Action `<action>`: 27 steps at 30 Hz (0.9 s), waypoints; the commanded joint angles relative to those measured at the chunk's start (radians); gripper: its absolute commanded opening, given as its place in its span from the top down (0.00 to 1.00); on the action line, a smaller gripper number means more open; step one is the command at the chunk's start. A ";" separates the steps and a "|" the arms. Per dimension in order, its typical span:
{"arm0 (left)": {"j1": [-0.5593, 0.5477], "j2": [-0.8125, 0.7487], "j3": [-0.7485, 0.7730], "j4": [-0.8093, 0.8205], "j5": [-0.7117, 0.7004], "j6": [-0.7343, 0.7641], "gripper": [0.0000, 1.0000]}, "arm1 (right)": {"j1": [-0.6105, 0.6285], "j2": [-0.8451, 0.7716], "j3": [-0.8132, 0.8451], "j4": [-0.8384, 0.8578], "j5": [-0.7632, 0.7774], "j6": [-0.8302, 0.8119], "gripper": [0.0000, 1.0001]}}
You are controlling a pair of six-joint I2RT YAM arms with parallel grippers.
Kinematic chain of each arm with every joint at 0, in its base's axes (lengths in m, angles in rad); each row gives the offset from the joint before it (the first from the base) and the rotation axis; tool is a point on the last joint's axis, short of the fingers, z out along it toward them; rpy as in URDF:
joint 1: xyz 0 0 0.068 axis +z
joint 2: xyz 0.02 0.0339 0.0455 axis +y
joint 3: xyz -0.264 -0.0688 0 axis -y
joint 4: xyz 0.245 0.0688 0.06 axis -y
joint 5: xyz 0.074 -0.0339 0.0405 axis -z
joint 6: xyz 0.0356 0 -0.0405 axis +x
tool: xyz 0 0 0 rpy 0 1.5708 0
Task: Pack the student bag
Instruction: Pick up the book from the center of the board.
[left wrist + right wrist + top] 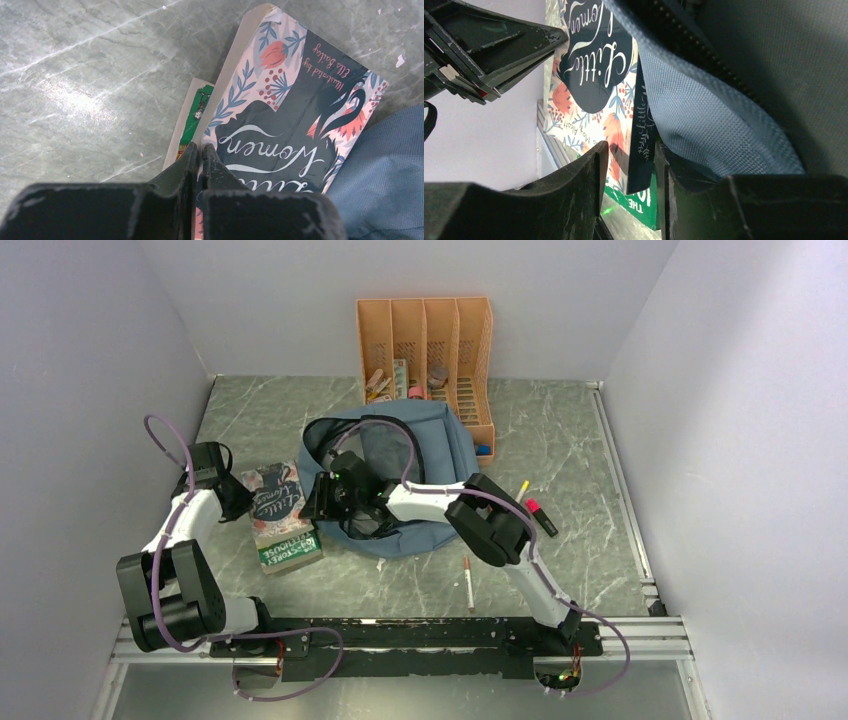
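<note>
Left gripper (200, 150) first: its jaws are pressed flat together with nothing between them, the tips down at the near left edge of the Little Women book (295, 125). That paperback lies face up on top of a green book (192, 125), which peeks out along its side.

Over to the right gripper (631, 147): the jaws stand partway apart and the paperback's dark spine shows in the gap. Whether the fingers actually pinch it cannot be told from here. The blue rim of the student bag (704, 115) drapes right against the outer finger.

From above, the right arm reaches across the student bag (445, 455), which lies flat in the middle of the table (260, 420), its mouth gaping toward the left with the two books just beside it. The two grippers sit on opposite sides of that stack.

Behind the bag, against the back wall, stands the orange file organizer (425, 335). To the bag's right lie a pink-capped marker (540, 515) and a thin pen (468, 583).
</note>
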 commanded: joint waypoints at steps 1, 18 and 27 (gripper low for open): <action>-0.004 0.053 -0.068 -0.049 0.068 0.007 0.95 | 0.003 0.037 0.073 0.098 -0.040 0.048 0.57; -0.004 0.042 -0.072 -0.048 0.086 0.011 0.95 | 0.003 0.025 0.047 0.173 -0.062 0.092 0.59; -0.004 0.043 -0.072 -0.046 0.090 0.012 0.95 | 0.001 -0.040 -0.002 0.182 -0.042 0.071 0.55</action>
